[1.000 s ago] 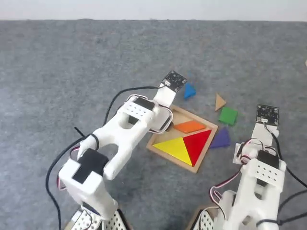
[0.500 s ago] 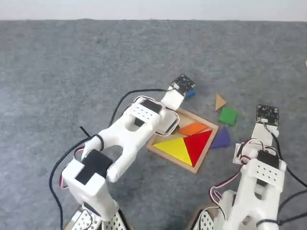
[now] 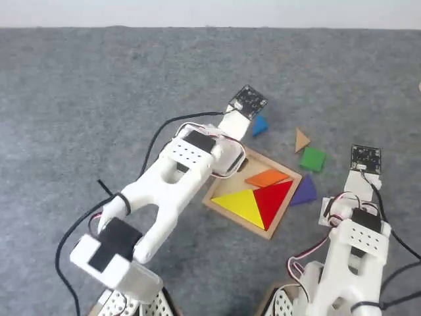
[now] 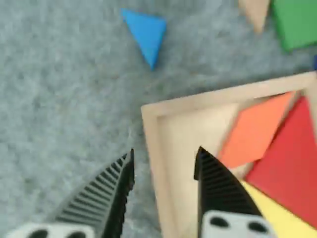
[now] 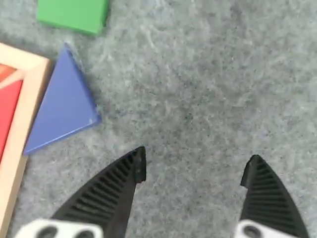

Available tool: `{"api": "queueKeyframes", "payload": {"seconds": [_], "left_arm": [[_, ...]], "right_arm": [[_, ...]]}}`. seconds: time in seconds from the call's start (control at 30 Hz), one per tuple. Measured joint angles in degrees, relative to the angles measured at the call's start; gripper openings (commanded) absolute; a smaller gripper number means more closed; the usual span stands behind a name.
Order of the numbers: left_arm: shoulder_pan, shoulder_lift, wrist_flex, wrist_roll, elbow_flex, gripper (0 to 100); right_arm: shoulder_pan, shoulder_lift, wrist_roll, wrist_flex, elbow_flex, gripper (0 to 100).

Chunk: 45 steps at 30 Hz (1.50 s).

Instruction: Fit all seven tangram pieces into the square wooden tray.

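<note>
Square wooden tray with three tangram pieces seated and four lying loose on the grey felt surface.

High view: the yellow triangle and red triangle lie edge to edge in the tray's near half, with the orange parallelogram beyond them. The purple triangle lies just beside the tray's right rim, outside it. The green square, tan triangle and blue triangle sit farther back on the felt. Left wrist view: the left end effector is narrowly parted and holds nothing. It straddles the tray's rim near a corner, one finger over felt, the other over bare tray floor beside the parallelogram. Right wrist view: the right end effector gapes wide and empty over bare felt, near the purple triangle.
</note>
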Motion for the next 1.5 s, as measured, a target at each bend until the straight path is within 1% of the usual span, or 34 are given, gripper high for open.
{"api": "queueKeyframes", "payload": {"seconds": [0.07,0.2,0.37,0.57,0.63,0.77,0.9,1.17,1.23,1.3,1.37,1.5], "left_arm": [[1.9,-0.3,0.3,-0.1,0.0,32],[6.2,0.0,0.3,-0.2,0.0,32],[10.0,5.4,0.3,-0.2,-2.0,32],[9.9,13.9,0.4,0.2,-7.8,32],[9.1,15.2,2.0,0.1,-10.2,32],[6.1,16.2,2.9,-0.4,-12.2,32],[4.5,17.8,2.9,-1.7,-13.3,32],[4.4,18.5,5.0,-2.6,-15.1,32],[4.4,19.0,5.5,-4.6,-15.6,32],[4.4,20.2,5.5,-6.0,-16.1,30],[4.4,20.8,6.4,-7.1,-17.1,25],[5.3,23.1,10.6,-9.4,-21.0,18]], "right_arm": [[0.0,0.0,0.0,0.0,0.0,31.3],[0.0,0.0,0.0,0.0,0.0,31.3],[1.4,0.0,-0.1,-0.2,0.0,31.3],[1.4,0.0,-0.1,-0.2,0.0,31.3],[1.4,0.0,-0.1,-0.2,0.0,31.3],[1.4,0.0,-0.1,-0.2,0.0,31.3],[1.4,0.0,-0.1,-0.2,0.0,31.3],[1.4,0.0,-0.1,-0.2,0.0,31.3],[1.4,0.0,-0.1,-0.2,0.0,31.3],[1.4,0.0,-0.1,-0.2,0.0,31.3],[1.4,0.0,-0.1,-0.2,0.0,31.3],[1.4,0.0,-0.1,-0.2,0.0,31.3]]}}
